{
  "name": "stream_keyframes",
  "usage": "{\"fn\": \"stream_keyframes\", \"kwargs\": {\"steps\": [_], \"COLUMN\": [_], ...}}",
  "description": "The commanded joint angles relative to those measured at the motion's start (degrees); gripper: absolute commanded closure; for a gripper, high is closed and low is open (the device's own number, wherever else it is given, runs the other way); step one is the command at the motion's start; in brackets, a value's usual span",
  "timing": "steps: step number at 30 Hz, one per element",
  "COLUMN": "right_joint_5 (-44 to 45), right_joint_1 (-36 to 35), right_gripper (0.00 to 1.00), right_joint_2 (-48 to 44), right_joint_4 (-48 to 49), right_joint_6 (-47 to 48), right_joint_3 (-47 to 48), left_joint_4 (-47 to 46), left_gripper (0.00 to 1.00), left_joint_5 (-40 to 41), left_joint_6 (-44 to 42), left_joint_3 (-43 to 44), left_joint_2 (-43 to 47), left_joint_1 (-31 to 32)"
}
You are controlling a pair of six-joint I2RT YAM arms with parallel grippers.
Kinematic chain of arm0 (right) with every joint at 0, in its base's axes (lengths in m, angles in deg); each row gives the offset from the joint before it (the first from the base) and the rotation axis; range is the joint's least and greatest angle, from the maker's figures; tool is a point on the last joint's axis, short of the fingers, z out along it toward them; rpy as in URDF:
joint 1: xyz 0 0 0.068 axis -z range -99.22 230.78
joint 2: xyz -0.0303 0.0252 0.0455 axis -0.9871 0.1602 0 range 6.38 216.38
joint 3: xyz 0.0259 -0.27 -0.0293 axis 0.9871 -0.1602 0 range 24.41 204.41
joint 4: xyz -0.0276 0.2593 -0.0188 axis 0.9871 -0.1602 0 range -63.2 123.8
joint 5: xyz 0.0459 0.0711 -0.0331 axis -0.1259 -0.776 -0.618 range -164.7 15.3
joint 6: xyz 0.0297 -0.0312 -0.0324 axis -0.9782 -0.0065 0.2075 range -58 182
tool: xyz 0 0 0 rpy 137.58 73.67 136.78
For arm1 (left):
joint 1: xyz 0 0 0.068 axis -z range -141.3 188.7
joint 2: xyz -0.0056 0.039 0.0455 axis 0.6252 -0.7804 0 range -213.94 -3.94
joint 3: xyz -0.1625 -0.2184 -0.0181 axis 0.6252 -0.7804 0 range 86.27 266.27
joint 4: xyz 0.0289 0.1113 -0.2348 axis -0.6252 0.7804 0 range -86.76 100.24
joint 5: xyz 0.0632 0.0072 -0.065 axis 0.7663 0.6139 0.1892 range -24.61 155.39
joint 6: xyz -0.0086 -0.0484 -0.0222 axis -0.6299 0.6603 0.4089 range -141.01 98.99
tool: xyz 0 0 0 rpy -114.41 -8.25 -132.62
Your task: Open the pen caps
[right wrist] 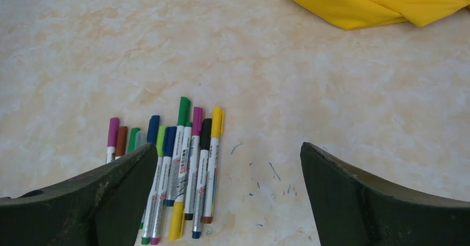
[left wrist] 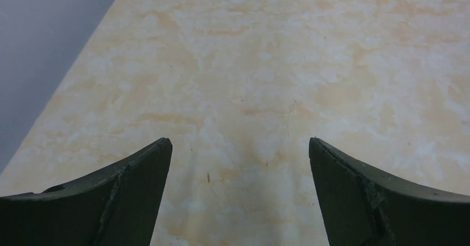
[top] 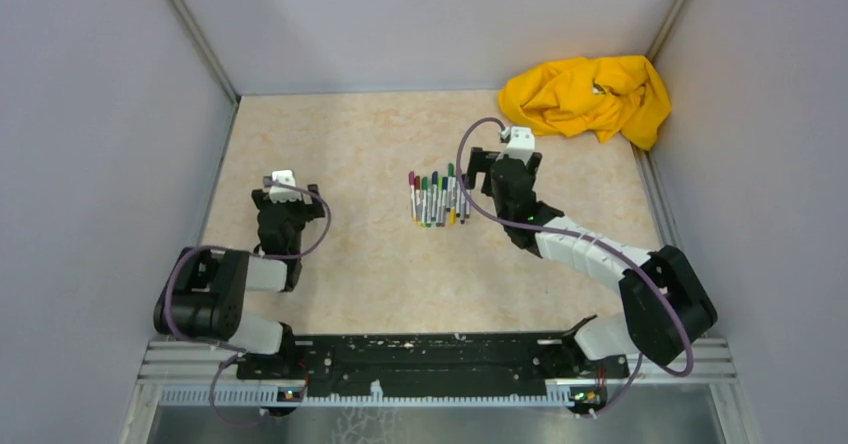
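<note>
Top external view: on the worktop [top: 380, 274] a yellow cloth [top: 585, 96] is heaped at the far right corner; the left pincer [left wrist: 239, 141] and right pincer [right wrist: 228, 146] are held wide open, empty; the pens [top: 437, 199] are bunched mid-worktop beside the right pincer, pen caps [right wrist: 184, 110] fitted on.

The marbled table [top: 380, 264] bears pens [top: 437, 199] (side by side) and a crumpled yellow cloth [top: 585, 94].

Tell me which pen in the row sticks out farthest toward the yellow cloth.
The green-capped pen in mid-row: its dark green cap juts past every other cap, standing clear above the blue and magenta ones beside it.
</note>
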Motion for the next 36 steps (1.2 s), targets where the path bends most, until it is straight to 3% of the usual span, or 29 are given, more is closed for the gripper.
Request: {"fn": "stream_keyframes", "kwargs": {"steps": [1, 2, 4, 9, 13, 16, 24, 29, 36], "right_joint_5": [3.4, 3.5, 4.8, 4.6, 2.1, 0.6, -5.3, -8.3, -11.0], "right_joint_1": [-0.7, -0.7, -0.6, -0.6, -0.6, -0.6, -0.6, -0.2, 1.0], "right_gripper": [0.01, 0.01, 0.02, 0.13, 0.27, 0.32, 0.35, 0.36, 0.37], "right_joint_2": [-1.1, -1.1, -1.2, -3.2, -3.1, -0.7, 10.2, 17.1, 21.2], "right_joint_4": [-1.7, -2.2, -2.3, -6.6, -13.2, -18.2, -21.5, -22.1, -19.5], "right_joint_6": [1.2, 1.3, 1.7, 1.0, -1.3, -2.8, -3.9, -4.0, -4.4], "right_joint_3": [3.5, 3.8, 3.7, 3.8, 5.5, 7.4, 11.5, 14.8, 15.3], "left_joint_4": [9.4, 16.8, 32.4, 46.6, 52.3, 55.6, 64.6, 70.6, 70.6], "left_gripper": [0.01, 0.01, 0.01, 0.01, 0.01, 0.01, 0.01, 0.01, 0.02], "left_joint_5": [5.5, 11.5, 16.2, 4.6, 0.4, 2.0, 10.7, 11.9, 13.0], "left_joint_6": [3.7, 10.7, 22.7, 28.5, 33.7, 34.5, 32.8, 33.2, 34.1], "left_joint_3": [3.3, 5.0, 10.7, 21.6, 24.3, 26.3, 35.9, 41.2, 40.7], "left_joint_2": [9.7, 12.2, 16.9, 14.2, 12.2, 10.4, 3.3, -1.0, -1.9], "left_joint_1": [1.3, 1.5, 1.0, -0.2, 2.2, 6.9, 19.2, 22.1, 24.2]}}
